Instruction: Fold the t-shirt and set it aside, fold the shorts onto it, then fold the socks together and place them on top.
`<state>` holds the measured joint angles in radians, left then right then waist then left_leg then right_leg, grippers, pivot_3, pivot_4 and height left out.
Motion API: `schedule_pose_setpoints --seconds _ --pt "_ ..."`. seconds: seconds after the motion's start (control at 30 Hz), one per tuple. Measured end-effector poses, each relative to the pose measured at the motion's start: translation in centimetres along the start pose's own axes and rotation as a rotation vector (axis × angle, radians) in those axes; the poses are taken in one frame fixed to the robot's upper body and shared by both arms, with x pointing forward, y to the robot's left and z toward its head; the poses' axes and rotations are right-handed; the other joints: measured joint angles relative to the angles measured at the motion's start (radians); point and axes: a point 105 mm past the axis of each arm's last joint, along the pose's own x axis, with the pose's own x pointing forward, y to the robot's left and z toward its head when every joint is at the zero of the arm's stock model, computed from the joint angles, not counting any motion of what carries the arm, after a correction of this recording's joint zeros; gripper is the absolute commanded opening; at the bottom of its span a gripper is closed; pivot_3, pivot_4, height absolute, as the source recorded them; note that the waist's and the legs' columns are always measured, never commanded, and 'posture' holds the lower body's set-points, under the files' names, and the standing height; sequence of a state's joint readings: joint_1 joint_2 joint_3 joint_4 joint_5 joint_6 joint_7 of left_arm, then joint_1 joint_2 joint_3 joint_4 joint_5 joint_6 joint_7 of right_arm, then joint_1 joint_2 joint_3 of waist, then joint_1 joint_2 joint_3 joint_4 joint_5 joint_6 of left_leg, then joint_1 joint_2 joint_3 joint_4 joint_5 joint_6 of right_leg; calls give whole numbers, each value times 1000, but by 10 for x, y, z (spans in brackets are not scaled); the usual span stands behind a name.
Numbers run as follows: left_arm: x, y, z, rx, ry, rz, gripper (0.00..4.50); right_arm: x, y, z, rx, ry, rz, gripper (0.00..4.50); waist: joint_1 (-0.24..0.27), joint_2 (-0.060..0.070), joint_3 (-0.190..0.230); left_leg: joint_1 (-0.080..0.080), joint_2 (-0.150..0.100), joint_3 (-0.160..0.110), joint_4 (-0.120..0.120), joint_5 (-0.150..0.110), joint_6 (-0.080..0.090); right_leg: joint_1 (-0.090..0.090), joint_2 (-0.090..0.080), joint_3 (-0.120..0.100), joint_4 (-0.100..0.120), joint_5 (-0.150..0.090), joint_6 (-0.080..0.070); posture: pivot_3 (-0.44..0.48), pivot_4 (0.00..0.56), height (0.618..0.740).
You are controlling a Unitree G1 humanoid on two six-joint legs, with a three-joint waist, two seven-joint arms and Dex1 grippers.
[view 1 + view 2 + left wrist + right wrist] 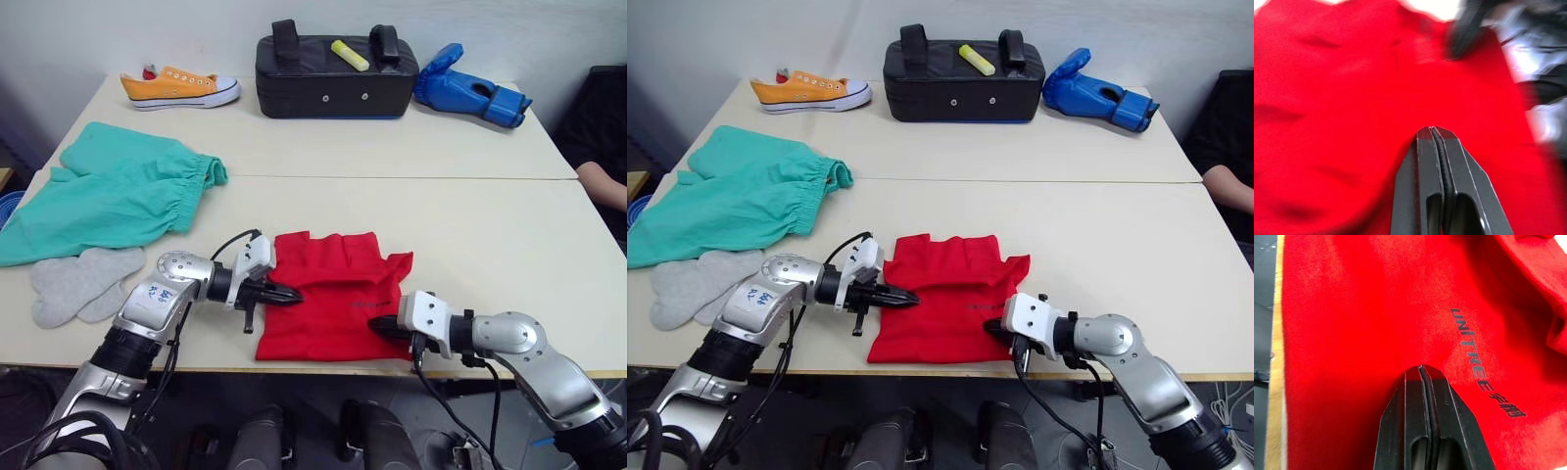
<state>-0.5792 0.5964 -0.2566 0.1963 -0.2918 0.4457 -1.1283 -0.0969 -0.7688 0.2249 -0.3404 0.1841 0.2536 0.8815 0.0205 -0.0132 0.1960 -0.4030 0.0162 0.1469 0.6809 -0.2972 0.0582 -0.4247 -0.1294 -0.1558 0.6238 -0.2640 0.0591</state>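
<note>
the left gripper (pixel 286 292) and the right gripper (pixel 380 325) both have their fingers pressed together with no cloth between them, tips resting over opposite side edges of the t-shirt (pixel 328 294), which lies partly folded between them at the near edge of the desk (pixel 490 235). its long axis runs away from the grippers, and each arm is equally near its own edge. the shorts (pixel 118 196) and socks (pixel 78 282) lie well out beyond the left gripper, so setting the shirt aside looks like the left arm's reach.

Red t-shirt (pixel 333 294) folded into a rough square at the near edge of the surface, dark lettering up; teal shorts (pixel 113 191) spread flat far left; grey socks (pixel 78 282) overlapping just below them
</note>
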Motion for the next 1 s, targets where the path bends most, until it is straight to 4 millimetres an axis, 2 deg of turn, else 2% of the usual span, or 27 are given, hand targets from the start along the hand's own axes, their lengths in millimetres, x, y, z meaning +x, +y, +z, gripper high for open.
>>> schedule_pose_setpoints --seconds 0.07,0.23,0.3,0.37,0.43,0.53,0.63,0.77,0.9,1.0 --pt "0 11 -1 -13 -13 29 23 1 0 -1 0 1 -4 0 0 -2 -2 0 0 0 0 0 0 0 0 0 0 0 0 0 150 740" --pt "-12 60 9 -62 -107 255 23 4 -1 -2 21 -8 -27 0 2 -9 -8 1 0 -2 0 0 1 1 -2 -1 0 1 -1 0 150 740" --pt "-19 76 23 -111 -189 328 23 4 -1 -2 22 -8 -28 0 2 -9 -8 0 0 -2 0 0 1 1 -2 -1 0 1 -1 0 150 740" --pt "-28 80 41 -112 -253 335 23 4 -1 -2 22 -10 -27 0 1 -9 -8 0 0 -2 0 0 0 1 -2 -1 0 1 -1 0 150 740" --pt "-35 77 58 -93 -299 293 23 4 0 -2 21 -10 -26 0 -1 -9 -8 0 0 -1 0 0 0 1 -1 -1 -1 1 -1 0 150 740" --pt "-40 56 64 -78 -294 174 23 4 0 0 27 -20 -22 0 -7 -9 -8 0 0 -1 0 0 0 1 -1 -1 -1 1 -1 0 150 740" --pt "-43 15 53 -44 -214 12 23 0 -8 2 129 -46 -38 0 -20 -8 -7 -1 0 -1 0 0 0 1 -1 -1 -2 1 -1 0 150 740" --pt "-24 -20 36 48 -87 -118 23 -2 -37 17 138 -76 -86 0 -19 -7 -7 -1 0 -1 0 0 0 1 -2 0 -2 1 -1 0 150 740" --pt "3 -32 6 81 16 -129 23 9 -73 17 120 -38 -143 0 -21 -7 -7 -2 0 -1 0 0 0 -1 -2 0 -1 0 -1 0 150 740" --pt "12 -28 -4 117 45 -97 23 28 -85 10 126 -6 -148 0 -22 -7 -7 -3 0 -1 0 0 -1 -3 -1 -1 0 0 -3 0 150 740"
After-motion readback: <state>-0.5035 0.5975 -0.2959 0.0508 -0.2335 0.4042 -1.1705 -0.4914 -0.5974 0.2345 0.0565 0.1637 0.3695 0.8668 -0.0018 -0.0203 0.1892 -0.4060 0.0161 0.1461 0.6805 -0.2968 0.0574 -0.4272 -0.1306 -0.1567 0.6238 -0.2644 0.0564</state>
